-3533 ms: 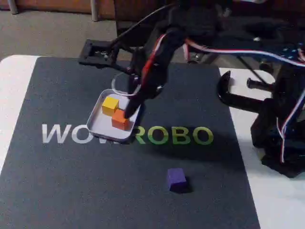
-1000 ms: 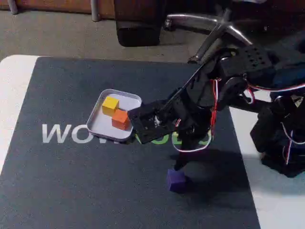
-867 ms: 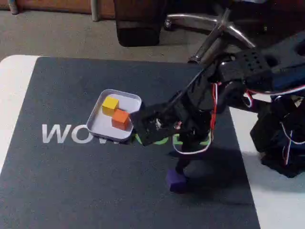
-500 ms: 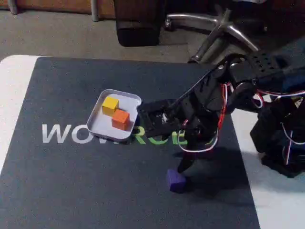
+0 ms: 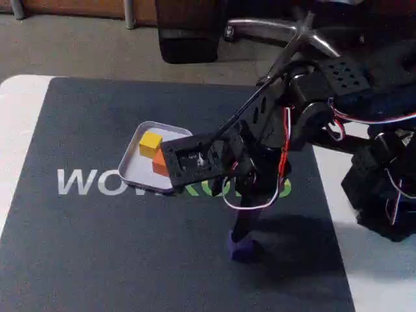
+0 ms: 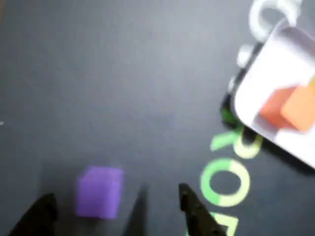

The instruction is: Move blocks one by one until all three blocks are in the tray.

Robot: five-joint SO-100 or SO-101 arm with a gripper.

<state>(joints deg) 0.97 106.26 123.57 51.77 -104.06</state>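
Note:
The purple block (image 5: pixel 245 249) lies on the dark mat, well to the right of and nearer than the tray (image 5: pixel 133 168). My gripper (image 5: pixel 239 235) points down right over it. In the wrist view the gripper (image 6: pixel 114 192) is open, with one dark fingertip (image 6: pixel 43 211) left of the purple block (image 6: pixel 100 191) and the other to its right, neither touching it. The yellow block (image 5: pixel 150 143) and the orange block (image 5: pixel 158 160) sit inside the tray, the orange one partly hidden behind my wrist. The blurred wrist view shows the orange block (image 6: pixel 290 105) in the tray (image 6: pixel 275 73).
The mat carries large white and green lettering (image 5: pixel 88 182) just in front of the tray. My arm's base and a black clamp (image 5: pixel 383 188) stand on the white table at the right. A chair base (image 5: pixel 292 32) is on the floor beyond.
Since 3.5 s ago the gripper left the orange block in the tray and swung right. In the last half second it dropped lower over the purple block.

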